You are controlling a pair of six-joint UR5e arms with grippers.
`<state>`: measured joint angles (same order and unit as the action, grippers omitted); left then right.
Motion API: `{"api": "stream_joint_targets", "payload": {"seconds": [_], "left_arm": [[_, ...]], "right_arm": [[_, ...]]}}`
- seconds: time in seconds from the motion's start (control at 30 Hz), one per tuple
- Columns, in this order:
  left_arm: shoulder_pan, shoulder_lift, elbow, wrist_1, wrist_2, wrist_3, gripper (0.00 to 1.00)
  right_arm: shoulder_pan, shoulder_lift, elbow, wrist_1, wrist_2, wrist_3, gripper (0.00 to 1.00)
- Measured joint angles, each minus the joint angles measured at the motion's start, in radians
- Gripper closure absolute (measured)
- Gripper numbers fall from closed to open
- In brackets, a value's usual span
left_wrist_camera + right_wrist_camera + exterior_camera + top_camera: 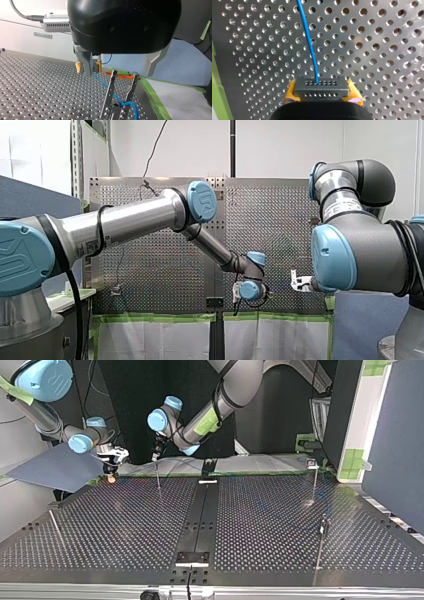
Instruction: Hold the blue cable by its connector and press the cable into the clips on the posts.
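Note:
My right gripper (321,93) is shut on the dark connector (321,86), with a yellow pad on each side. The blue cable (308,37) runs straight out from the connector over the perforated table. In the left wrist view the cable (105,85) slants down from the right gripper's yellow pads (79,67) to a loop at the foot of two thin holed metal bars (109,96). My left gripper (118,74) hangs over those bars, its grey fingers wide apart and holding nothing. In the top view both grippers are near the far edge, in the left half.
Thin posts stand at the top view's right (315,480), near right (322,540) and near left (55,530). A black rail (200,520) runs down the table's middle. Green tape (155,100) lines the edge beside the bars. A grey-blue sheet (50,470) lies past the far left corner.

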<state>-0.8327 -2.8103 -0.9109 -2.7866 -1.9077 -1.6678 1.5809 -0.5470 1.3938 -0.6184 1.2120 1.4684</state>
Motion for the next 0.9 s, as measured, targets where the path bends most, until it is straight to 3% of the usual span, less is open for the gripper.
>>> {"api": "stream_joint_targets", "payload": {"seconds": [0.67, 0.9], "left_arm": [[-0.001, 0.002, -0.017, -0.007, -0.016, -0.004, 0.00], [-0.029, 0.057, -0.074, -0.015, -0.063, 0.040, 0.00]], "right_arm": [[-0.001, 0.000, 0.000, 0.002, -0.005, 0.002, 1.00], [-0.006, 0.000, -0.001, 0.009, -0.006, 0.003, 1.00]]}}
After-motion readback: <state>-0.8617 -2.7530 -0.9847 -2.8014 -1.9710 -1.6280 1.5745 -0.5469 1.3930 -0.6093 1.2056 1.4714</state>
